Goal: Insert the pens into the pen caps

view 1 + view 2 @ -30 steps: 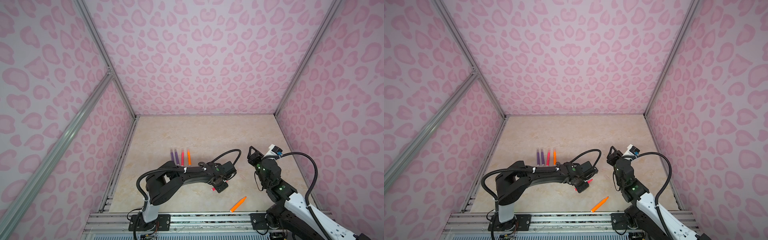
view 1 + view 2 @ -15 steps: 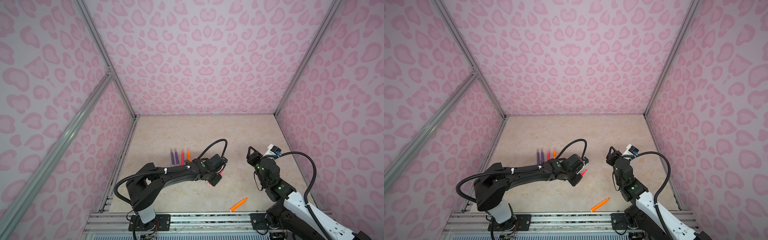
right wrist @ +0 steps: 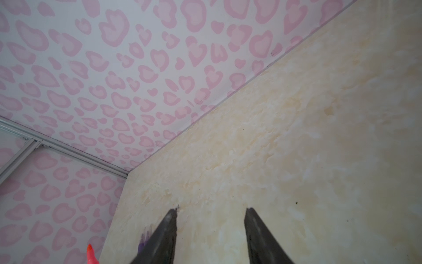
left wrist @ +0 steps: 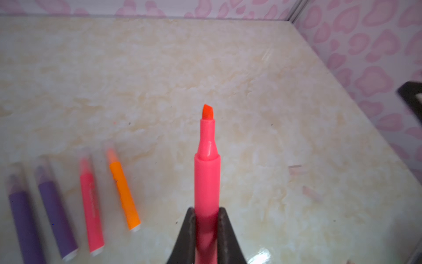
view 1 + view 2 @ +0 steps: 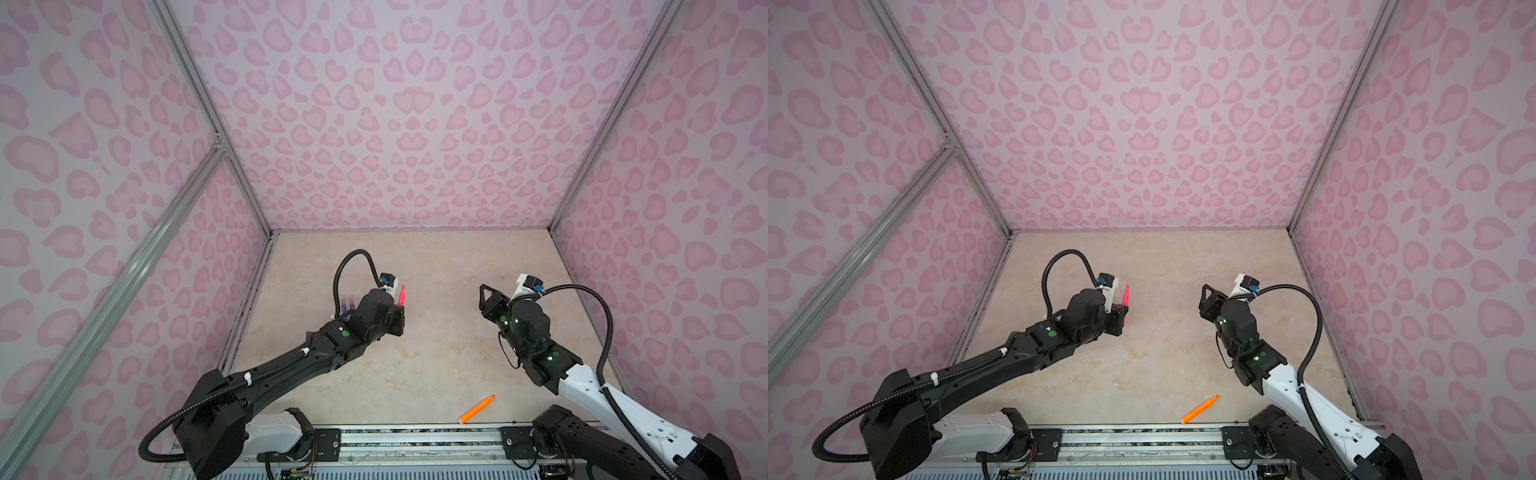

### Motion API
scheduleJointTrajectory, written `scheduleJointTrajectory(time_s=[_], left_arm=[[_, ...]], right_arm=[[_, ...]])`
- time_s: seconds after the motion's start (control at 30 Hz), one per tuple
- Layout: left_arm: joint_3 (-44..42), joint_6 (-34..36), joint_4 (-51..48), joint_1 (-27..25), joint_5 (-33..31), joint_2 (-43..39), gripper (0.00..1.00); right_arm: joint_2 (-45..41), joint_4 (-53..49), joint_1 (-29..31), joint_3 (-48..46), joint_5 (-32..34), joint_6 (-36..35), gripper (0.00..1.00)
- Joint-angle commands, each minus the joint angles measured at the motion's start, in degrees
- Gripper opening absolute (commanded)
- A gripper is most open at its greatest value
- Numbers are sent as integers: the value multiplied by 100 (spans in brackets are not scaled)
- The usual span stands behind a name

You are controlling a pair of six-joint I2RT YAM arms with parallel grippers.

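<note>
A thin dark line of print runs along the barrels of the capped pink-red pen (image 4: 91,205) and the capped orange pen (image 4: 124,194) in the left wrist view, but blur makes it unreadable; the two purple pens (image 4: 57,217) beside them show no mark that can be made out.

These four lie side by side in a row on the beige marbled tabletop (image 5: 436,353), each tip under a faint clear plastic cap (image 4: 108,147).

The left gripper (image 4: 206,209) is clamped tight on the barrel of an uncapped slim pink-red marker pen (image 4: 206,180), whose chisel tip juts out beyond the jaws. In both top views this arm stretches from the front left base to the left middle of the table, wrist raised, pen (image 5: 401,294) aimed at the back wall, beside the row.

The right gripper (image 3: 211,209) stands part open with only bare table between its jaws; its arm bends up from the front right, well apart from the left.

A loose uncapped orange marker pen (image 5: 477,409) lies near the front edge.
</note>
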Motion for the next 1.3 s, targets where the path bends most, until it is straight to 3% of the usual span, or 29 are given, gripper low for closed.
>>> scheduleJointTrajectory(time_s=[0.0,0.13,0.3,0.6,0.93,1.27], left_arm=[[-368,-25,999,129,-331,-414,3],[-370,261,1134,98,285,-831,3],[-647,234,1359,78,109,-1047,3],[-519,260,1422,74,557,-790,3],[-281,460,1637,-28,1661,-407,3],[-66,790,1544,-423,1651,-186,3]], right_arm=[[223,240,60,51,-461,-223,49],[634,253,399,414,-521,-417,48],[1037,417,1198,693,-109,-732,46],[1354,800,1981,862,-7,-884,46],[1744,819,2245,1164,-333,-850,45],[2034,1026,2419,1163,-300,-600,38]])
